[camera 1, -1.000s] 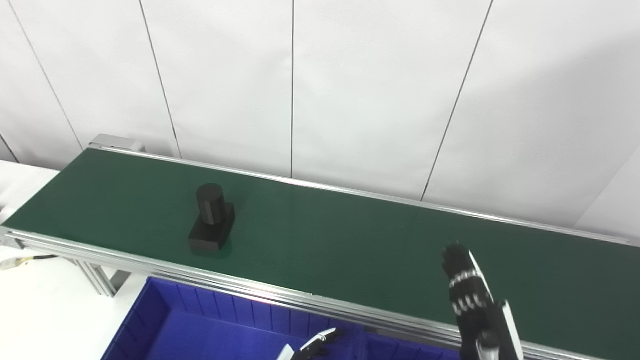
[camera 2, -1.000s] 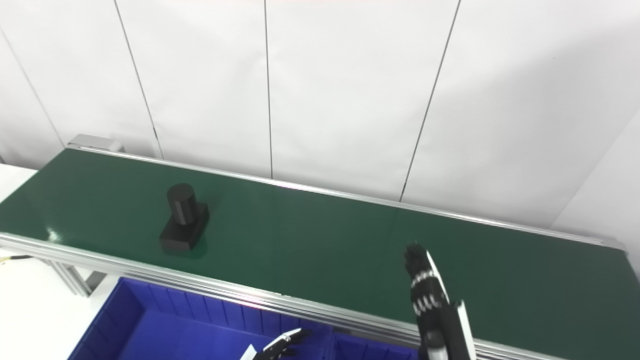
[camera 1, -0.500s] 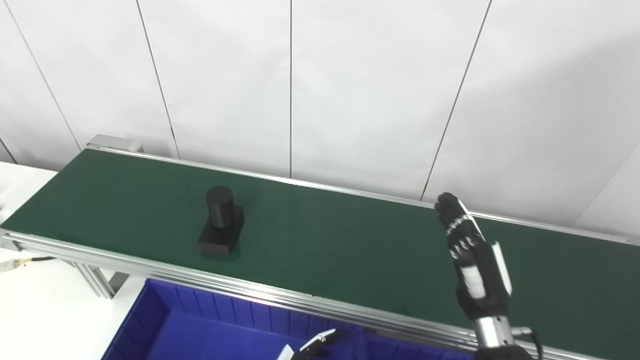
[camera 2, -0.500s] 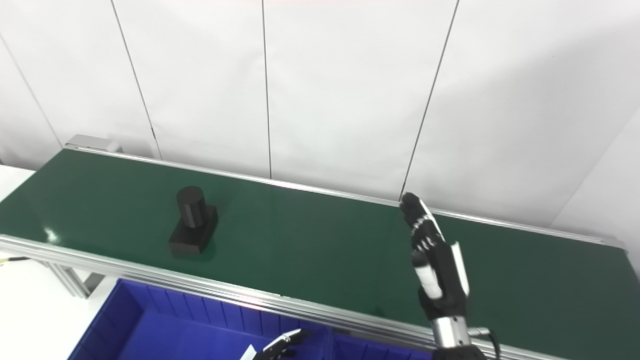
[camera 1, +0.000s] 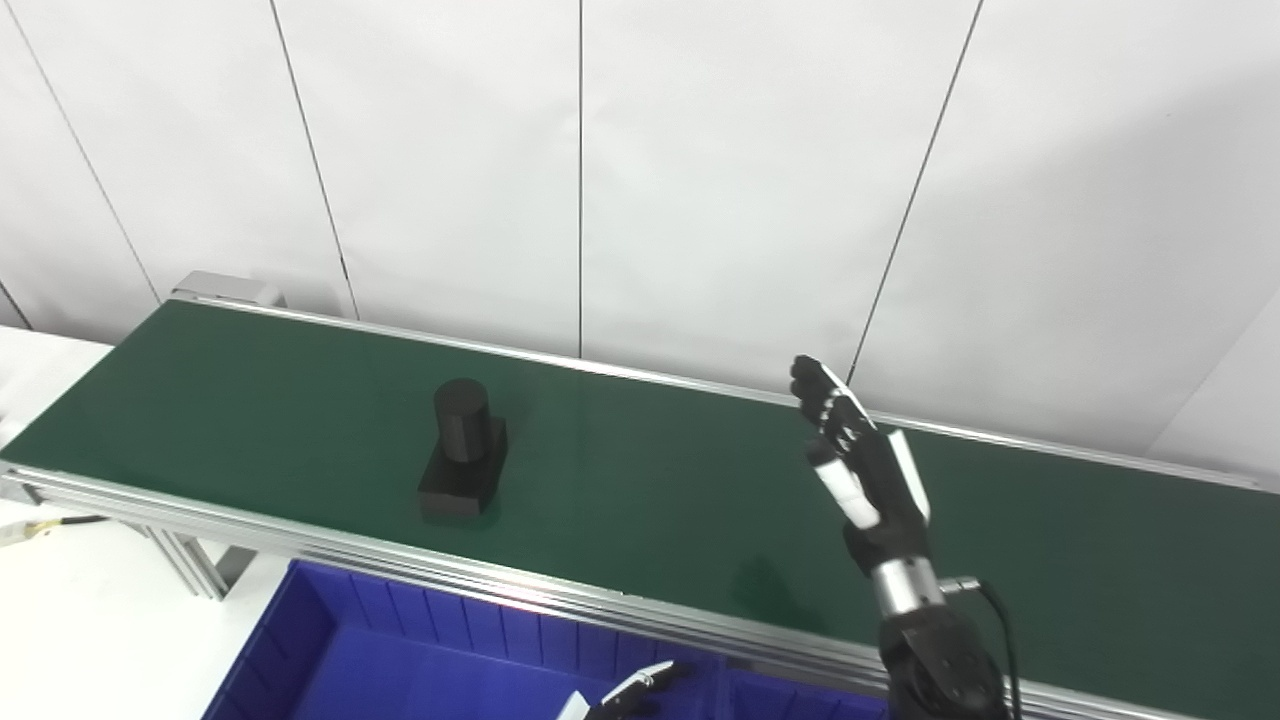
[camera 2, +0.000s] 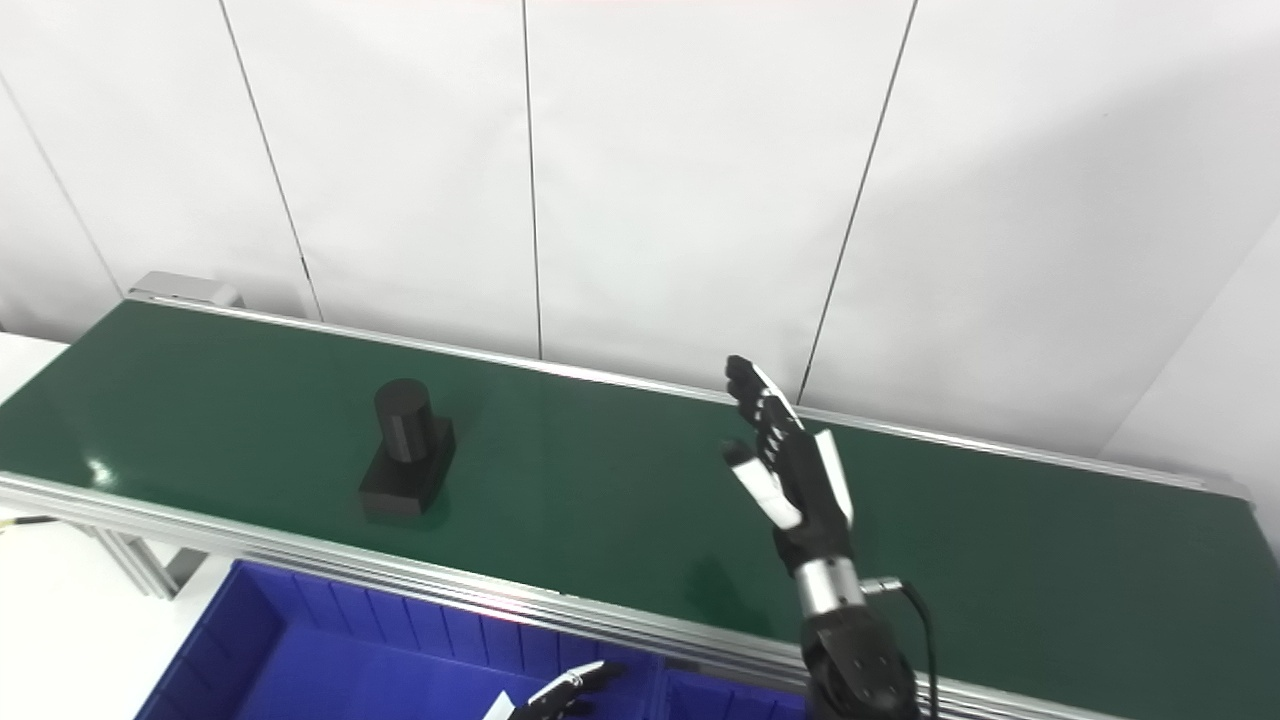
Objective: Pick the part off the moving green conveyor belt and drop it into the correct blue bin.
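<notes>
A black part (camera 1: pixel 463 448), a short cylinder standing on a square block, rides on the green conveyor belt (camera 1: pixel 640 480) left of centre. My right hand (camera 1: pixel 858 455) is raised above the belt, well to the right of the part, fingers straight and spread, holding nothing. Only the fingertips of my left hand (camera 1: pixel 630 690) show at the bottom edge, over the blue bin (camera 1: pixel 400 650); its state is hidden.
The belt runs between aluminium rails (camera 1: pixel 560 590) from upper left to lower right. A white panelled wall (camera 1: pixel 640 170) stands behind it. A divider (camera 2: pixel 660 690) splits the blue bin below the near rail. A white tabletop (camera 1: pixel 70 620) lies at lower left.
The part has travelled rightward along the belt. My right hand has risen from the bottom edge and swung up and to the left over the belt. The left fingertips have stayed put.
</notes>
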Robot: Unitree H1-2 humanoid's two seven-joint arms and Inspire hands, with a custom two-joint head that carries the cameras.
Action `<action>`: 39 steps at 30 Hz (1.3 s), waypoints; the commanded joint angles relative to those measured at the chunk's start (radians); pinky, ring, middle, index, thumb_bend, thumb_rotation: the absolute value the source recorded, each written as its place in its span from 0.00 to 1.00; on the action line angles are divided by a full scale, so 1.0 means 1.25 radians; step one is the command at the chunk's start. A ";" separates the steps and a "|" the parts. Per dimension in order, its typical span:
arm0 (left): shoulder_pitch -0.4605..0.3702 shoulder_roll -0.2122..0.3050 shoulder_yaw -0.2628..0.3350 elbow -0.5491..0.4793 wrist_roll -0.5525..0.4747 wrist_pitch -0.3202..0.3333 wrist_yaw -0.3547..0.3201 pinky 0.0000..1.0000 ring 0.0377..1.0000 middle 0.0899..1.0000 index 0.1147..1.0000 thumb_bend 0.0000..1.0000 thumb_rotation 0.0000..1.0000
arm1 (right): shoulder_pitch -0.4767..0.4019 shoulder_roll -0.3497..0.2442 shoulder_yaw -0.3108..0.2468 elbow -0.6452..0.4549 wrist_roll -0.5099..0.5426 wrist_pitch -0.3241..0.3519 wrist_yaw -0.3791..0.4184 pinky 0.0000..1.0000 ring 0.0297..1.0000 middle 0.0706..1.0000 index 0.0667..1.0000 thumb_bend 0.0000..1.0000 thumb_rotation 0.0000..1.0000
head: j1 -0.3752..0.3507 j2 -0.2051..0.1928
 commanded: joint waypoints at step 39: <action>-0.029 -0.014 -0.040 0.013 0.019 -0.023 0.044 0.84 0.87 0.87 0.83 0.87 0.97 | -0.251 0.031 0.265 0.287 -0.141 -0.027 -0.243 0.72 0.77 0.83 0.87 0.97 0.10 | 0.024 -0.003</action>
